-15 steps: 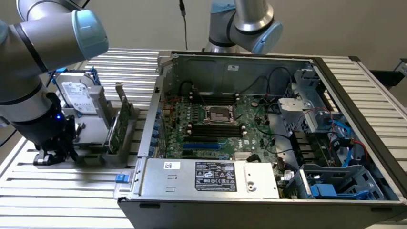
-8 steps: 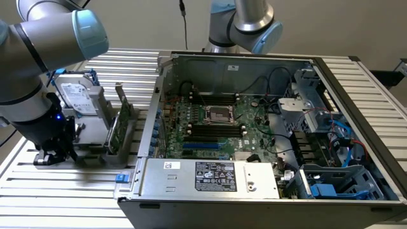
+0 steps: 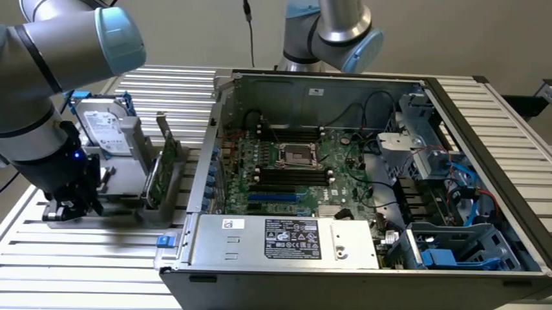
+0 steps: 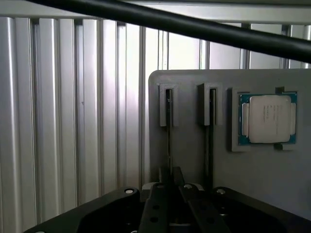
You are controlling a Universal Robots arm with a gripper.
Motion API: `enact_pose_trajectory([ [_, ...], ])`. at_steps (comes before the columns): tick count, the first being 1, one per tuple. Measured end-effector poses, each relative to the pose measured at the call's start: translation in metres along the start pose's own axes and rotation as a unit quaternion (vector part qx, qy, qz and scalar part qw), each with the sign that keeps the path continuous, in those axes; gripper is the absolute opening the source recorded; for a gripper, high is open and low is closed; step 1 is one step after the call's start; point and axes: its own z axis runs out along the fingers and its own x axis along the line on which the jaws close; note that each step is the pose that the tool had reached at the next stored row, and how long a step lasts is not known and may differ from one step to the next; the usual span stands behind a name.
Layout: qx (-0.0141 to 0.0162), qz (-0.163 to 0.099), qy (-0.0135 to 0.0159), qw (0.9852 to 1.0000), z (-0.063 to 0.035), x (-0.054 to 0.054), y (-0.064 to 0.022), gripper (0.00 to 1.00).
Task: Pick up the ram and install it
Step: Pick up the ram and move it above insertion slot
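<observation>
Open slatted table (image 3: 86, 271) is left free in the exterior view's lower left. Rightward of the gripper (image 3: 74, 210), clamped on the ram (image 4: 169, 141), passage is blocked by the upright expansion card (image 3: 164, 168) and hard drive (image 3: 108, 129); the case wall (image 3: 211, 145) stands beyond.

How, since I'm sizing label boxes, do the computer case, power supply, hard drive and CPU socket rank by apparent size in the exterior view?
1. computer case
2. power supply
3. hard drive, partly behind the arm
4. CPU socket
</observation>
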Motion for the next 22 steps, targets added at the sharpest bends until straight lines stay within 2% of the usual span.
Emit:
enact_pose_trajectory([
  [7,-0.0010,0.001,-0.0003,1.0000,-0.0177,-0.001,0.0004,0.13],
  [15,-0.0013,0.001,-0.0004,1.0000,-0.0518,-0.003,0.0010,0.13],
  [22,-0.0012,0.001,-0.0003,1.0000,-0.0751,-0.010,-0.0031,0.13],
])
